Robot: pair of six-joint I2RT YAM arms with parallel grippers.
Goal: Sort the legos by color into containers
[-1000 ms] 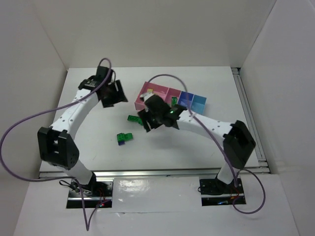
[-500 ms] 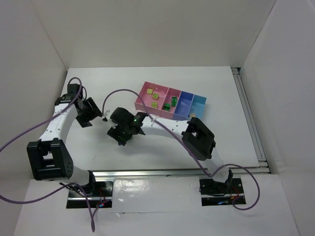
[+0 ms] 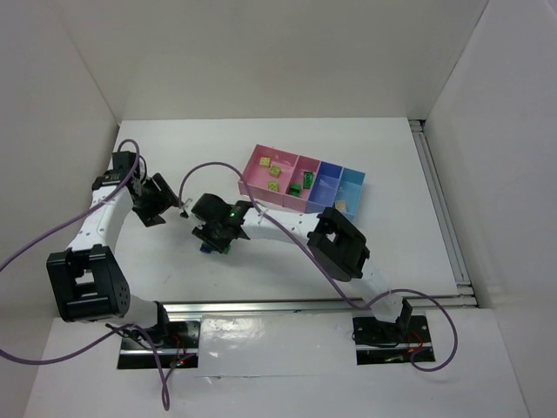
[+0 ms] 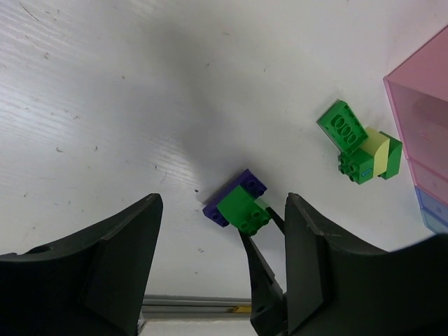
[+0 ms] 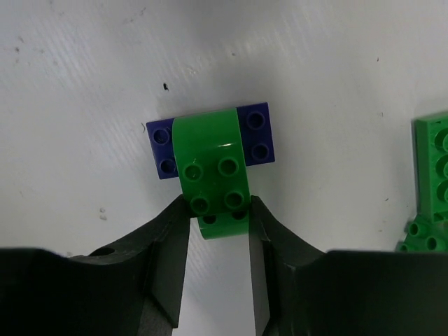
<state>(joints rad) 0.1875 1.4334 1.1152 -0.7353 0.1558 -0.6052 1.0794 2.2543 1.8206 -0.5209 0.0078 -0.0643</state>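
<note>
- The green brick (image 5: 213, 168) sits studs-up across a blue plate (image 5: 159, 143), with the plate's two ends showing on either side of it. The pair lies on the tabletop (image 3: 392, 148), left of centre and in the near half.
- The right gripper (image 5: 218, 204) has its jaws closed against the two sides of the green brick's near end. Both pads press the plastic, and neither touches the blue plate.
- A green cluster (image 4: 357, 143) lies to the right of the pair, well apart from it. It is made of dark green bricks with one pale yellow piece wedged in. It is right beside the wall of the pink bin (image 3: 261, 174), but I cannot tell if they touch. From above, the right arm hides it.
- The containers run in a slanted row from the pink bin rightward: magenta bin (image 3: 300, 165), blue bin (image 3: 329, 178), light blue bin (image 3: 352, 183).
- Lime-yellow bricks (image 3: 277, 171) lie in the pink bin and dark green bricks (image 3: 306, 178) in the magenta bin.
- The left gripper (image 4: 222, 201) hangs above the tabletop to the left of the pair. Its jaws are spread wide and hold nothing.
- Bare tabletop lies on the left and far sides of the pair. The right forearm (image 3: 278, 228) crosses from the near right to the pair and blocks that side.
- Between the light blue bin and the metal rail (image 3: 435, 200) at the right edge there is a bare strip.
- White walls (image 3: 261, 61) close the left, far and right sides. A second rail (image 3: 287, 305) runs along the near edge.
</note>
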